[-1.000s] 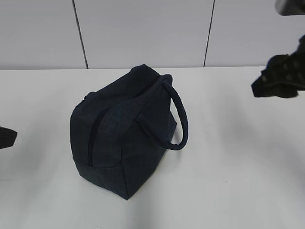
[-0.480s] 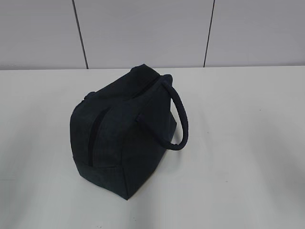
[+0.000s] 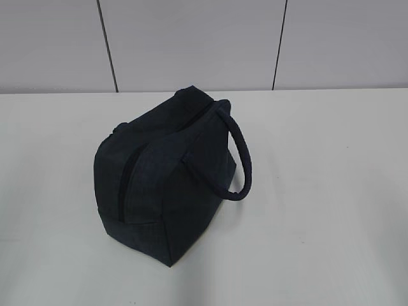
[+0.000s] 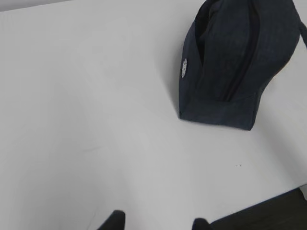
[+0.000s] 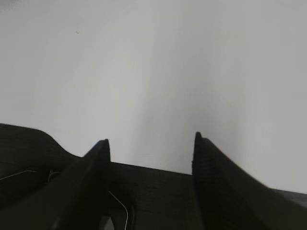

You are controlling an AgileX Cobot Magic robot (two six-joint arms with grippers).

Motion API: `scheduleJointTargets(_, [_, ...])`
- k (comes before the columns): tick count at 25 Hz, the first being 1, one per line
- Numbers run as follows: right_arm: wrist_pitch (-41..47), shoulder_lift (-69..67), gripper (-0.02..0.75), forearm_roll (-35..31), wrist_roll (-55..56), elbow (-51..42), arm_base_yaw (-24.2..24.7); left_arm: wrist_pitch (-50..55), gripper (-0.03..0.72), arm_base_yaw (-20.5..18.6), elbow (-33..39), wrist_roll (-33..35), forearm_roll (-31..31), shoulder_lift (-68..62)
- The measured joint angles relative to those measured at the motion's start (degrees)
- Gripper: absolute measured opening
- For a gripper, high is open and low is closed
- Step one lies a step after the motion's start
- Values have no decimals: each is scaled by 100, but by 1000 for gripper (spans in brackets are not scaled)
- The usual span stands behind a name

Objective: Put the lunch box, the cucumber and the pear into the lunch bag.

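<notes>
1. Fingertips (image 4: 115, 219) of the left gripper (image 4: 156, 223) are poking in at the bottom of the left wrist view, two of them, standing apart with nothing between.
2. The right gripper (image 5: 151, 158) is showing two dark fingers (image 5: 91, 182) spread wide over bare table (image 5: 153, 62), gripping nothing.
3. One lunch bag (image 3: 162, 175) is sitting near the middle of the white table, zipper (image 3: 127, 182) facing the camera, its one looped handle (image 3: 239, 156) hanging on the right.
4. Two dark seams are running down the wall (image 3: 191, 44) behind.
</notes>
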State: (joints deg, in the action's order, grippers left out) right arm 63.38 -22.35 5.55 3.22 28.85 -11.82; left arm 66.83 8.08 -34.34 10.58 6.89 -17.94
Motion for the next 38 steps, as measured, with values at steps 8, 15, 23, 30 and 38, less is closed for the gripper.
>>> scheduleJointTargets(8, [145, 781, 428, 5, -44, -45, 0, -16, 261, 0, 243, -299, -460, 642])
scheduleJointTargets(15, [185, 1956, 428, 14, -90, -45, 0, -278, 260, 0, 388, -316, -375, 1090])
scheduleJointTargets(23, [211, 2336, 428, 56, -111, -45, 0, -288, 229, 0, 388, -348, -375, 1611])
scheduleJointTargets(30, [211, 2346, 428, 74, -125, -45, 0, -288, 200, 0, 388, -660, -568, 1868])
scheduleJointTargets(38, [211, 2346, 428, 74, -125, -45, 0, -288, 200, 0, 388, -679, -551, 1872])
